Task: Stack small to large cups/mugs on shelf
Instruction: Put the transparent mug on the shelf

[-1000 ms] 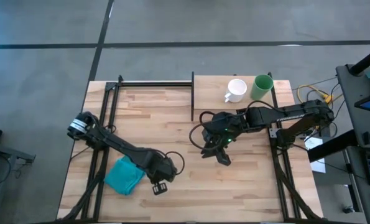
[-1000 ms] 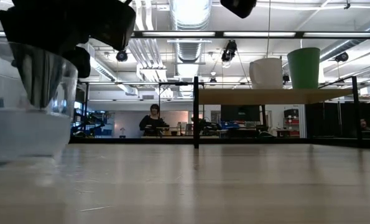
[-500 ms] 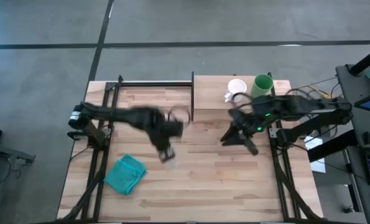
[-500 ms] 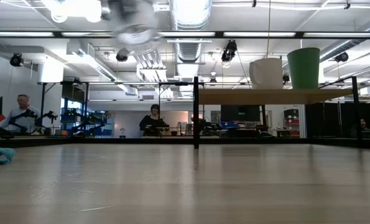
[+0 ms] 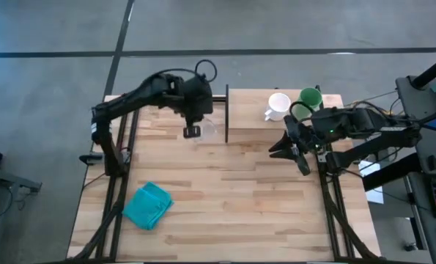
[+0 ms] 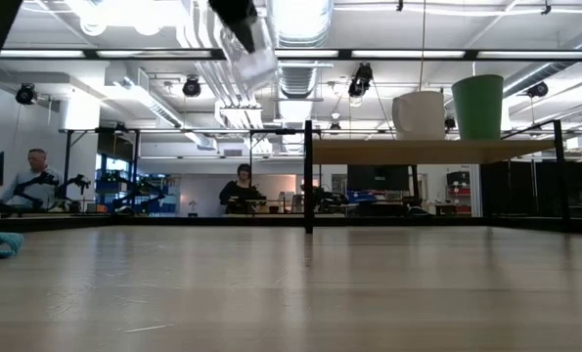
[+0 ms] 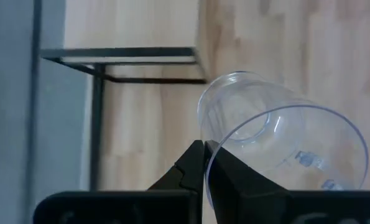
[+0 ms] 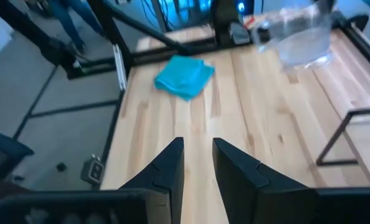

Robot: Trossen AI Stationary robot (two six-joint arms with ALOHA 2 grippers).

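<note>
My left gripper [image 5: 192, 132] is shut on the small clear cup [image 5: 209, 130], high above the table's far middle, just left of the shelf [image 5: 250, 110]. In the low view the clear cup [image 6: 254, 54] hangs near the top under the left gripper [image 6: 237, 12]. The white mug [image 5: 278, 106] and the green cup [image 5: 309, 99] stand upright on the shelf, side by side; they also show in the low view [image 6: 420, 112] [image 6: 478, 106]. My right gripper [image 5: 287, 147] is open and empty at the shelf's near edge. My left gripper [image 7: 206, 165] pinches the clear cup's wall at its rim [image 7: 217, 146], one finger inside the mouth and one outside. The cup is lifted clear of the table. It is tilted, its mouth toward the gripper and its base pointing away.
A teal folded cloth [image 5: 148, 205] lies at the table's near left and shows in the right wrist view [image 8: 185, 74]. Black posts and rails [image 5: 226, 114] stand at the shelf's left edge and along the table's far left. People show in the room beyond the table [image 6: 242, 188].
My left gripper has carried the clear cup from the table's near side by the teal cloth up and toward the far edge, close to the shelf's left side; the cup is now lifted clear. My right gripper has moved toward the right and far, to the shelf's near edge.
</note>
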